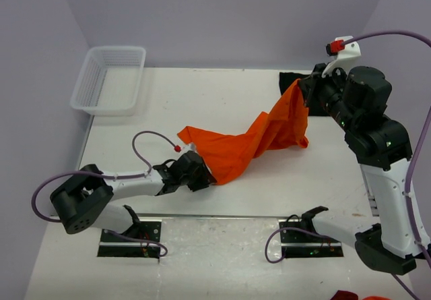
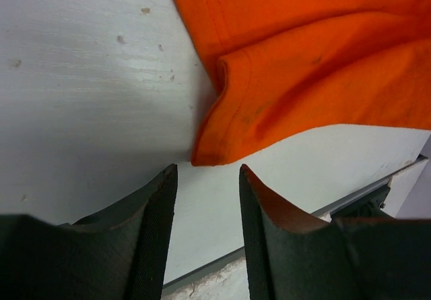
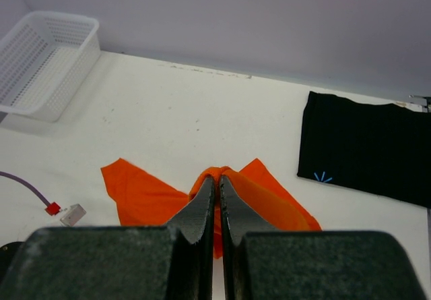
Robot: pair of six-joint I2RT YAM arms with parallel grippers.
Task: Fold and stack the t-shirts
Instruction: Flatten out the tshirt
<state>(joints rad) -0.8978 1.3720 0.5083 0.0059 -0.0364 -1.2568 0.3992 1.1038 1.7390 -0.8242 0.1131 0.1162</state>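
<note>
The orange t-shirt (image 1: 249,141) lies partly on the table, one end lifted at the right. My right gripper (image 1: 304,91) is shut on that raised end, cloth pinched between the fingers in the right wrist view (image 3: 217,178). My left gripper (image 1: 202,177) is open and low on the table, its fingers just short of the shirt's near corner (image 2: 212,153), holding nothing. The black t-shirt (image 3: 367,145) lies folded flat at the back right of the table; in the top view only its edge (image 1: 288,80) shows behind the right arm.
A white mesh basket (image 1: 109,79) stands at the back left corner of the table. A purple cable with a red plug (image 1: 176,148) loops above the left arm. The table's front edge (image 2: 377,178) runs close behind the left gripper.
</note>
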